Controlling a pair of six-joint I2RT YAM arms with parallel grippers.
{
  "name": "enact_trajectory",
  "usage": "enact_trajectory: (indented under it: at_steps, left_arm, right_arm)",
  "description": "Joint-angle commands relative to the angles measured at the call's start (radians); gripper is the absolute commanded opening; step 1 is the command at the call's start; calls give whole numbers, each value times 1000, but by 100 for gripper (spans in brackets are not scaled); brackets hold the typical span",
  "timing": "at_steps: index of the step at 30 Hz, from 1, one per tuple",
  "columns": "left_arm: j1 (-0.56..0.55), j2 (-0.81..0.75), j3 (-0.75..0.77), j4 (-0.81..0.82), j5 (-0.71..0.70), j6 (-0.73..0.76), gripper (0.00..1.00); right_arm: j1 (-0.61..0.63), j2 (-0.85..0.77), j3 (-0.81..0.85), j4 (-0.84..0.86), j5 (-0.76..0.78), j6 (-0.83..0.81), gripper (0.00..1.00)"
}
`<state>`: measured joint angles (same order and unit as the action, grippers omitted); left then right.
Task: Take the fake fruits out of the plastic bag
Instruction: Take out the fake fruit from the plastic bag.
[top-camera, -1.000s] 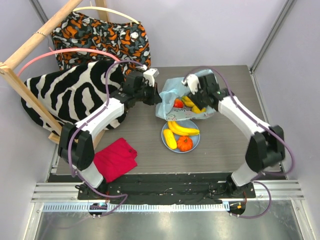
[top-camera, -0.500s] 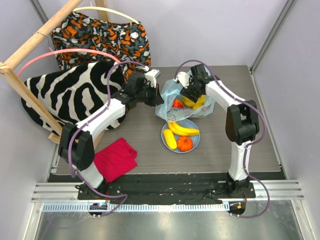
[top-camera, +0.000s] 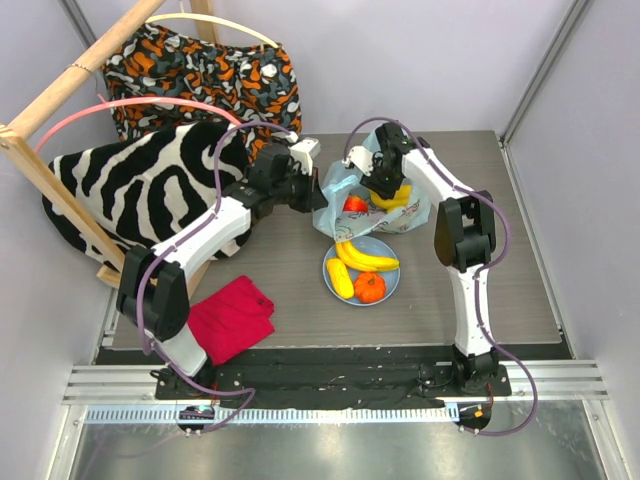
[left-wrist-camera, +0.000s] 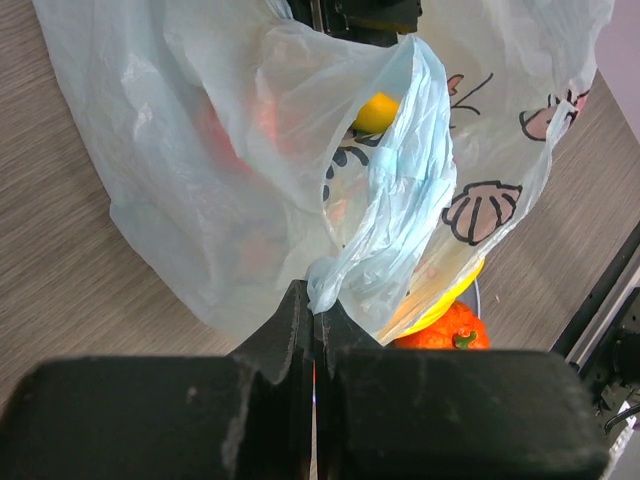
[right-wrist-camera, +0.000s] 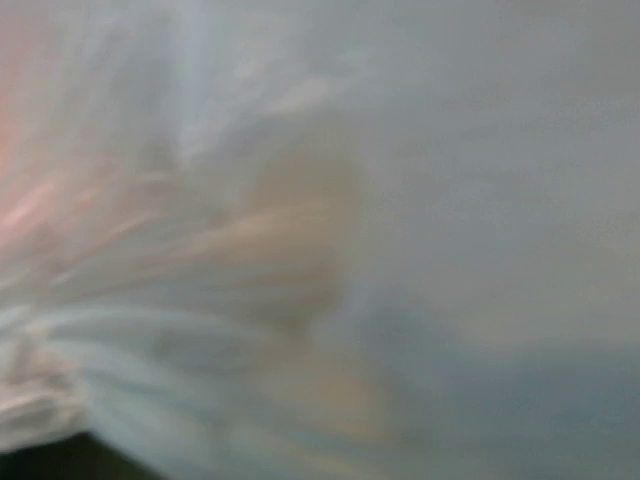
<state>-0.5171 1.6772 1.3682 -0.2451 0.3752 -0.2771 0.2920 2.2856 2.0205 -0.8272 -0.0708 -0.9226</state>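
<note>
The light-blue plastic bag (top-camera: 333, 200) lies at the table's far middle. My left gripper (top-camera: 312, 190) is shut on its left edge; the left wrist view shows the jaws (left-wrist-camera: 315, 305) pinching a twist of bag film (left-wrist-camera: 250, 150). My right gripper (top-camera: 383, 188) reaches down into the bag's mouth, its fingers hidden by film. Inside the bag are a red fruit (top-camera: 355, 205) and a yellow fruit (top-camera: 395, 198), the yellow one also in the left wrist view (left-wrist-camera: 378, 112). On the round plate (top-camera: 393, 283) lie the banana bunch (top-camera: 366, 258), an oblong yellow piece (top-camera: 340, 279) and the ribbed orange fruit (top-camera: 370, 288).
A zebra-striped cushion (top-camera: 140, 190) and an orange patterned cushion (top-camera: 200, 70) sit at the back left behind a wooden frame (top-camera: 50, 190). A red cloth (top-camera: 230, 315) lies at the near left. The right wrist view shows only blurred bag film (right-wrist-camera: 320, 240).
My right arm has swung back and left, pushing its gripper deeper into the bag's mouth. The left gripper has kept its hold on the bag's edge.
</note>
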Motion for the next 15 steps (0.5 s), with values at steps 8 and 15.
enact_trajectory:
  at_steps: [8, 15]
  left_arm:
    - [-1, 39, 90, 40, -2, -14, 0]
    - [35, 81, 152, 92, -7, -177, 0]
  right_arm:
    - [-8, -261, 95, -113, -168, 103, 23]
    - [-4, -354, 164, -222, -446, 410, 24]
